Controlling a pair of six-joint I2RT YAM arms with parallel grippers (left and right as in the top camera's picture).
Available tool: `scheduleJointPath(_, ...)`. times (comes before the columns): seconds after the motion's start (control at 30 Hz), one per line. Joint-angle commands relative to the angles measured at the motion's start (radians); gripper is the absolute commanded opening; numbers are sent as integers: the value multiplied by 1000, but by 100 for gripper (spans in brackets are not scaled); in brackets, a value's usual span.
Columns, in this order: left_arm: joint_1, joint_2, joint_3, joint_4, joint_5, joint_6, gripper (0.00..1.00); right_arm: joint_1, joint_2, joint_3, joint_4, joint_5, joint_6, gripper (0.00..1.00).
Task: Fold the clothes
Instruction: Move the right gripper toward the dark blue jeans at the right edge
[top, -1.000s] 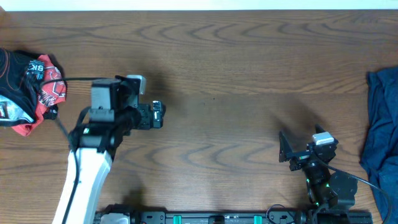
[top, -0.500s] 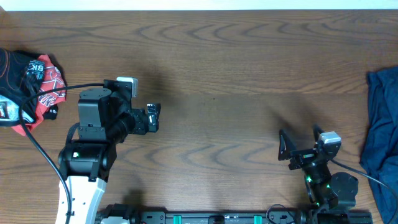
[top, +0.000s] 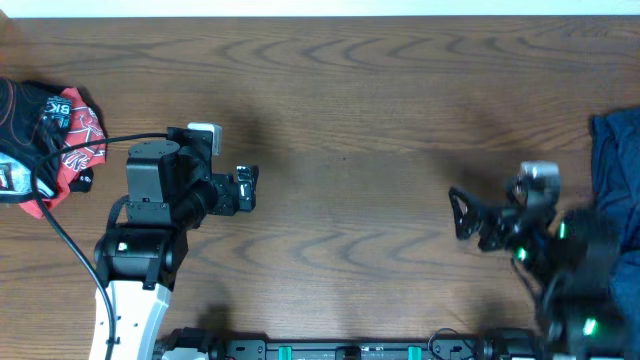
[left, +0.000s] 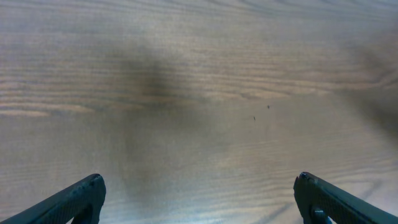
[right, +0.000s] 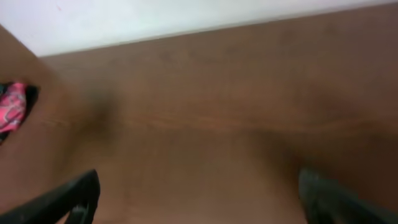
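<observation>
A dark navy-blue cloth (top: 612, 165) lies wrinkled at the table's right edge, partly cut off by the frame and partly covered by my right arm. My right gripper (top: 460, 215) is open and empty, to the left of the cloth and pointing away from it; in the right wrist view (right: 199, 196) only blurred bare wood lies between the fingers. My left gripper (top: 250, 188) is open and empty over bare wood on the left half of the table, far from the cloth. In the left wrist view (left: 199, 196) its fingers stand wide apart.
A crumpled red, black and white printed garment (top: 50, 140) lies at the table's left edge; it also shows in the right wrist view (right: 11, 109). A black cable (top: 110, 135) runs from the left arm over it. The table's far edge meets a white wall (right: 186, 15).
The right arm has risen and swung up and to the right, its body now over the navy cloth's edge. The left arm drew back slightly a second ago and has since held still.
</observation>
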Motion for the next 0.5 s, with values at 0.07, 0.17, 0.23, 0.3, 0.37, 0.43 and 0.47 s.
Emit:
scheduleJointPath(0.07, 3, 1, 19, 2, -2, -3, 98, 9, 385, 374, -327, 2, -84, 99)
scheduleJointPath(0.17, 3, 1, 19, 2, -3, -3, 98, 8, 566, 526, -472, -8, -131, 99)
scheduleJointPath(0.23, 3, 1, 19, 2, -2, -3, 98, 8, 650, 565, -506, -29, -124, 99)
scheduleJointPath(0.3, 3, 1, 19, 2, -3, -3, 98, 8, 710, 573, -521, -33, -108, 99)
scheduleJointPath(0.37, 3, 1, 19, 2, -3, -3, 98, 8, 750, 573, -518, -36, -109, 99)
scheduleJointPath(0.43, 3, 1, 19, 2, -3, -3, 98, 7, 773, 573, -507, -35, -117, 99)
scheduleJointPath(0.47, 3, 1, 19, 2, -3, -2, 98, 7, 779, 573, -506, -35, -117, 99)
